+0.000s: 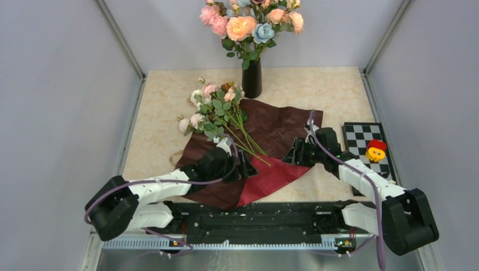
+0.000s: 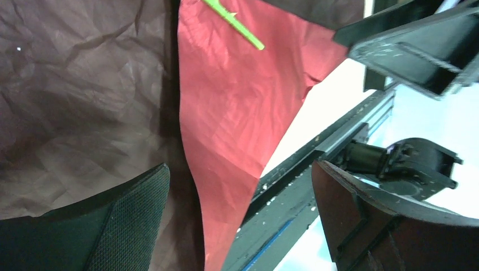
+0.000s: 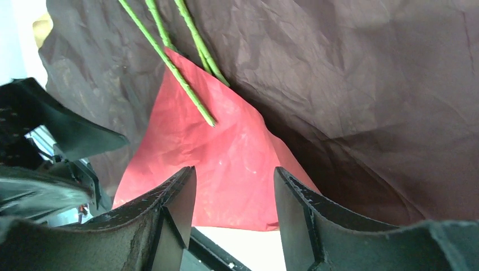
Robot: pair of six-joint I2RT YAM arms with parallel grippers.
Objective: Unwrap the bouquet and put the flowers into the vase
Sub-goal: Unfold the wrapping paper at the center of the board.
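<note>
The left gripper (image 2: pixel 240 180) is wide open and empty above the near corner of the paper (image 1: pixel 277 127). The right gripper (image 3: pixel 234 172) is about half open, also empty, at the paper's right edge. The paper lies spread flat, dark maroon and crinkled, red at its near corner. The flowers (image 1: pixel 217 110) lie on its far left part, with thin green stems (image 3: pixel 186 90) and small cream and pale pink heads. The black vase (image 1: pixel 252 79) stands just behind the paper and holds larger blooms (image 1: pixel 248 22).

I see the flowers (image 1: pixel 217 110) lying on the spread wrapping paper (image 1: pixel 279 127), the vase (image 1: pixel 252 79) just behind them, and a checkerboard (image 1: pixel 358 141) right of the paper.
</note>
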